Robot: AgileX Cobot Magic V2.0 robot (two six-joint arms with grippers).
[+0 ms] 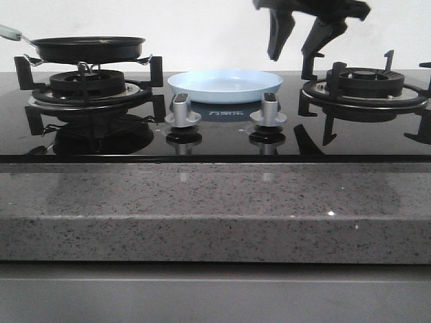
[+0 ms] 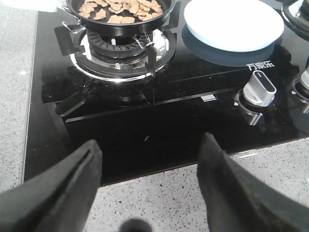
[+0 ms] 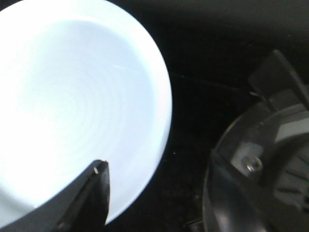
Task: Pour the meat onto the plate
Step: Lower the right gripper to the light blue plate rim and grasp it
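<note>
The meat, a loose heap of reddish-brown chips, lies in a black frying pan on the left burner; in the front view the pan wall hides it. The pale blue plate sits empty on the glass hob between the burners and also shows in both wrist views. My left gripper is open and empty, high over the counter's front edge, well short of the pan. My right gripper hangs open and empty above the plate's right rim.
The pan's pale handle sticks out to the far left. Two silver knobs stand in front of the plate. The right burner with raised black grate prongs is bare. A speckled granite counter runs along the front.
</note>
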